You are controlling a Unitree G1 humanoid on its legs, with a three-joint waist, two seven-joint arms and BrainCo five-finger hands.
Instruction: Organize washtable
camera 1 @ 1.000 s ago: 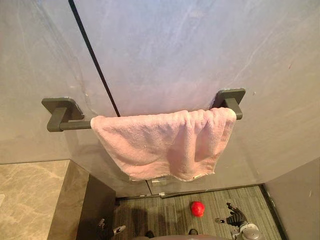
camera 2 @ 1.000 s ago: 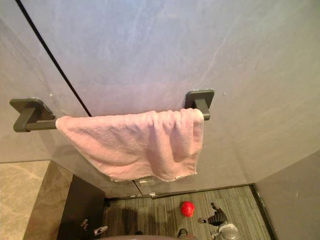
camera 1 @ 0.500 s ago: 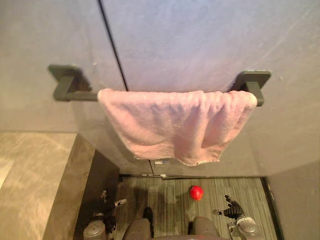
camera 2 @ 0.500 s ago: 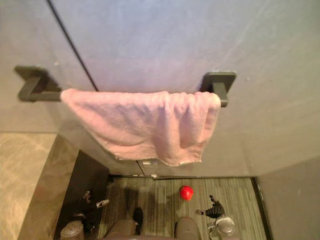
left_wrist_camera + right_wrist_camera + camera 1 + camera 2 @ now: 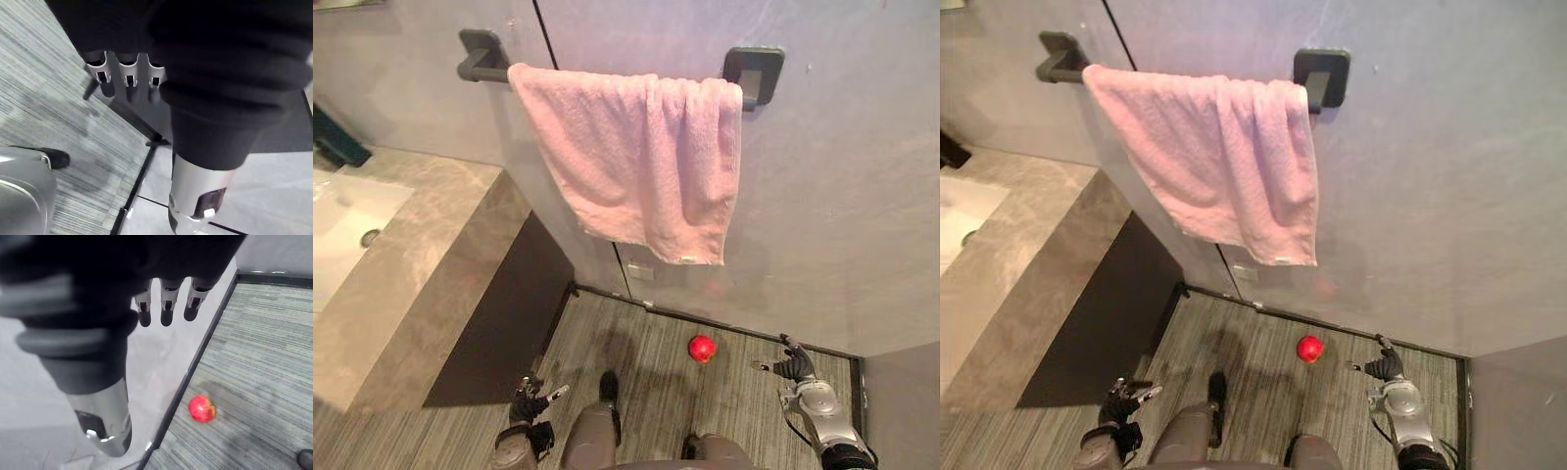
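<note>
A pink towel (image 5: 641, 157) hangs bunched over the right part of a dark grey wall bar (image 5: 481, 69). To its left stands the marble washtable (image 5: 421, 264) with a white sink (image 5: 342, 230). A red apple (image 5: 701, 348) lies on the striped floor below the towel, also seen in the right wrist view (image 5: 201, 409). My left hand (image 5: 530, 406) hangs low near the cabinet front, its fingers (image 5: 127, 73) straight and empty. My right hand (image 5: 793, 364) hangs low beside the apple, to its right, fingers (image 5: 166, 308) relaxed, holding nothing.
A dark cabinet front (image 5: 499, 323) drops below the counter. A dark object (image 5: 337, 147) stands at the back of the counter by the wall. A grey wall (image 5: 862, 196) closes the space ahead, and a panel (image 5: 901, 401) rises at the far right.
The camera has tipped down and swung, so the washtable, the sink and more floor have come into view. The towel stays on the bar. Both hands remain low.
</note>
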